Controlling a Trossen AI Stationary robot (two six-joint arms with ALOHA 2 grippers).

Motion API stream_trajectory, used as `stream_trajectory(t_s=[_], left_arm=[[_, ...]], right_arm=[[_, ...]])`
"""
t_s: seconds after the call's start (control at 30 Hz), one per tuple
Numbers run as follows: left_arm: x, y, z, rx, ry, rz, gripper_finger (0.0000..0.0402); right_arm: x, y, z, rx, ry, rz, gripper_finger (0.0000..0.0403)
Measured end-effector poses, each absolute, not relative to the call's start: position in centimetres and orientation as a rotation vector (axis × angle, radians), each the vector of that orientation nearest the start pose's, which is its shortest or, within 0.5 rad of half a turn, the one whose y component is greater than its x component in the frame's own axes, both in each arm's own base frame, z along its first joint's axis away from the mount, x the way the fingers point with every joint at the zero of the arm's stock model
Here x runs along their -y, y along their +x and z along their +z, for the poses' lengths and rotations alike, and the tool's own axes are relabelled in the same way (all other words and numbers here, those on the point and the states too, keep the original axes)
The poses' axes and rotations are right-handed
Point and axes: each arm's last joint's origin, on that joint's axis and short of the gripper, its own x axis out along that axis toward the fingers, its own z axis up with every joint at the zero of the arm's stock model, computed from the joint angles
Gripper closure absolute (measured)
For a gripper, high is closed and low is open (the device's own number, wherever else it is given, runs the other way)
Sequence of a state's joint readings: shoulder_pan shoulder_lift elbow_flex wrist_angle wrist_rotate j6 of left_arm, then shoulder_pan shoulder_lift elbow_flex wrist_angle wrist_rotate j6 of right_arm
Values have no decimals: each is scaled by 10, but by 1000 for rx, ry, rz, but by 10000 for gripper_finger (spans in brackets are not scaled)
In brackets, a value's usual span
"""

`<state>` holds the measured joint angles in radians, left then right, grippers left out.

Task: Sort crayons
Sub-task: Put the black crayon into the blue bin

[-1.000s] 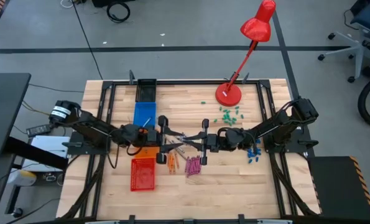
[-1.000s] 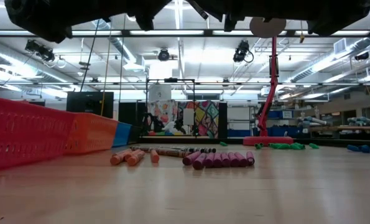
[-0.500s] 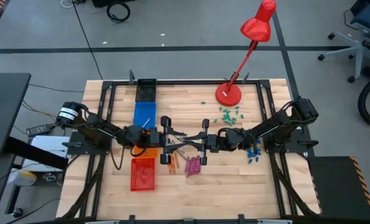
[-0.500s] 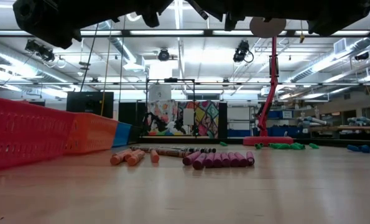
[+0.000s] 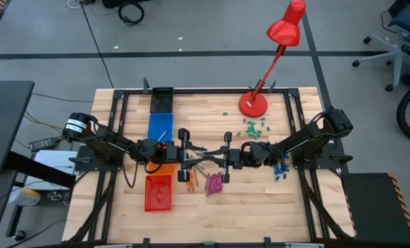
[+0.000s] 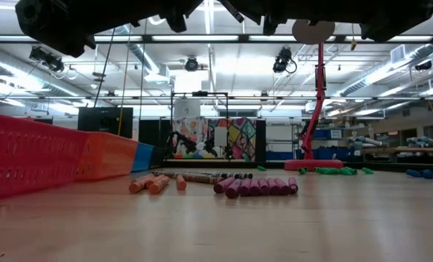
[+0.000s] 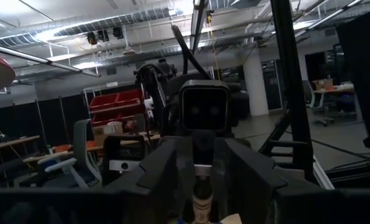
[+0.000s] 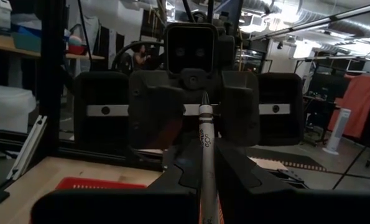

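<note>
Above mid-table, right hand (image 5: 218, 159) pinches a grey crayon (image 8: 205, 149) reaching the partly spread left hand (image 5: 191, 156)

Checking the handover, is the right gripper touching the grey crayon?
Touching. The right wrist view shows the right gripper with its fingers closed around the grey crayon, which rises between them.

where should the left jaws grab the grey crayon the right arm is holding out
Probably the free tip of the grey crayon, approaching end-on from the left: the right gripper clamps its near end, so it sticks out level toward the left gripper.
</note>
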<state>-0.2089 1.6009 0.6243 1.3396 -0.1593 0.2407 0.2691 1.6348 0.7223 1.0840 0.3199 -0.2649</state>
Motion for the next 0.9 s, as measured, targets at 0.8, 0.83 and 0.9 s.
stream_trajectory(t_s=[0.8,0.83,0.9], left_arm=[[52,302,227,307,129,6,365],[52,302,227,307,129,6,365],[52,302,227,303,130,5,370]], right_arm=[[-78,318,223,113,-236,-151,322],[-78,318,223,111,-235,-165,312],[-78,318,223,107,-238,-182,292]])
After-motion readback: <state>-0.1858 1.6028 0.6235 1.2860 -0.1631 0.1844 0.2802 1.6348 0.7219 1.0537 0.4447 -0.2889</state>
